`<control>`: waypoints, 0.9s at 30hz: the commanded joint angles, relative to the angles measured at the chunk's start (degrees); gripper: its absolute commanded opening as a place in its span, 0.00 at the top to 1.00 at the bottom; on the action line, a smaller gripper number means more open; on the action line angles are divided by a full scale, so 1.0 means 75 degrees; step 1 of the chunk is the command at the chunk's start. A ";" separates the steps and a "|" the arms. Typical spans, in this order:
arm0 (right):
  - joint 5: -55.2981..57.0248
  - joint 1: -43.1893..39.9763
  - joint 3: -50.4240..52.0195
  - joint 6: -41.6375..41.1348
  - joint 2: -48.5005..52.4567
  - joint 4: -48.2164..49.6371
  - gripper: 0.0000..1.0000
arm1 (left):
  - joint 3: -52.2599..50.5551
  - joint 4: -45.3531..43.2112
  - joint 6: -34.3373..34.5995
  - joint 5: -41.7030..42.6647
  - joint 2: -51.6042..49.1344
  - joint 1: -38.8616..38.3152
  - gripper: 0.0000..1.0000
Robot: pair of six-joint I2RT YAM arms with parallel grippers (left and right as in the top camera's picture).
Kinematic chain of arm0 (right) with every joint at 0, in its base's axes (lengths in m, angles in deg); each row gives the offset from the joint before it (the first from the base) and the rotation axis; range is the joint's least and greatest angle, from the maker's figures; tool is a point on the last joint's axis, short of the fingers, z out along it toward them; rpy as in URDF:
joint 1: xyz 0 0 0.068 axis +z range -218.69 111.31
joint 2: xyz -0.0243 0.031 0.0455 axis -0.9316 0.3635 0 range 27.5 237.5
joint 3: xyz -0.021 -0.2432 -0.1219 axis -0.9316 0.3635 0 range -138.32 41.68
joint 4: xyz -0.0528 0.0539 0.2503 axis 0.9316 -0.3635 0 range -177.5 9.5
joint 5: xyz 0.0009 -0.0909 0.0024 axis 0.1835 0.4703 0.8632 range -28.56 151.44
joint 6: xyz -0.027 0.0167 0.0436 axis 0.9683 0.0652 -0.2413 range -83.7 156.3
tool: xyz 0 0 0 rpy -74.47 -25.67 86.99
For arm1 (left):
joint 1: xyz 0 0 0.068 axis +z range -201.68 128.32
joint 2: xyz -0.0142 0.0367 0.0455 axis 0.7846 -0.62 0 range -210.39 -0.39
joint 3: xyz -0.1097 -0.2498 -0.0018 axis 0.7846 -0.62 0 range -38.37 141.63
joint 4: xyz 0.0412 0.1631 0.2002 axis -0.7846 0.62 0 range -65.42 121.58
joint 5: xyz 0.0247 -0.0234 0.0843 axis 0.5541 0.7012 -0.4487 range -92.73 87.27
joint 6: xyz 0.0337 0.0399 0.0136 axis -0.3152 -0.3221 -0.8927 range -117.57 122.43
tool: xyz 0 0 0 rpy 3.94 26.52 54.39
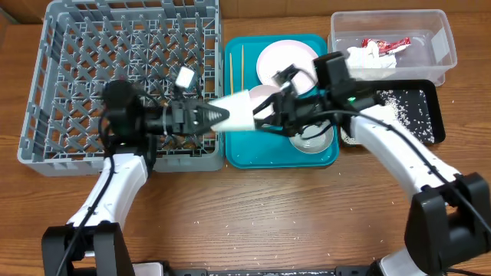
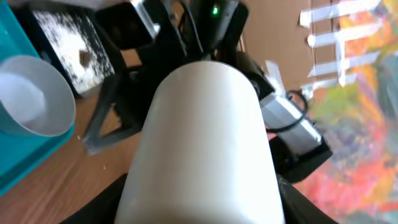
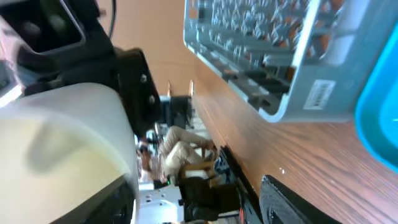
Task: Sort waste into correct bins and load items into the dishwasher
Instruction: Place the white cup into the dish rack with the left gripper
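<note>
The left end effector reaches rightward from in front of the grey dish rack and is closed around a small white cup, gripping it near its base. The cup lies on its side in the air, over the left edge of the teal tray, with its wider end turned toward the right arm. In the left wrist view the cup fills the space between the two dark fingers.

The right end effector points left at the cup's far end. Its fingers are spread wide in the right wrist view, with the cup beside one of them; whether they touch cannot be told.

On the teal tray lie a flat white plate, a pair of wooden chopsticks along the left side, and a white bowl partly under the right arm.

The clear tub at the upper right holds a red wrapper and a crumpled white napkin. Just beside it the black tray carries rice grains. More grains are scattered on the bench
</note>
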 commanded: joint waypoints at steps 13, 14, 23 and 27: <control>0.1886 -0.1131 0.0087 0.1614 0.0085 -0.1827 0.30 | 0.3908 -0.1478 0.4112 -0.0583 -0.0309 0.1897 0.59; 0.1886 -0.1131 0.0087 0.1614 0.0085 -0.1827 0.30 | 0.4071 -0.1256 0.4089 -0.0752 -0.0350 0.1935 0.60; 0.2008 -0.1131 0.0087 0.1635 0.0085 -0.2011 0.19 | 0.5476 0.3509 0.0472 -0.2646 -0.0673 0.1929 0.60; 0.2183 -0.1131 0.0087 0.1813 0.0085 -0.2235 0.15 | 0.6012 0.6274 -0.1795 -0.3051 -0.0673 0.1757 0.61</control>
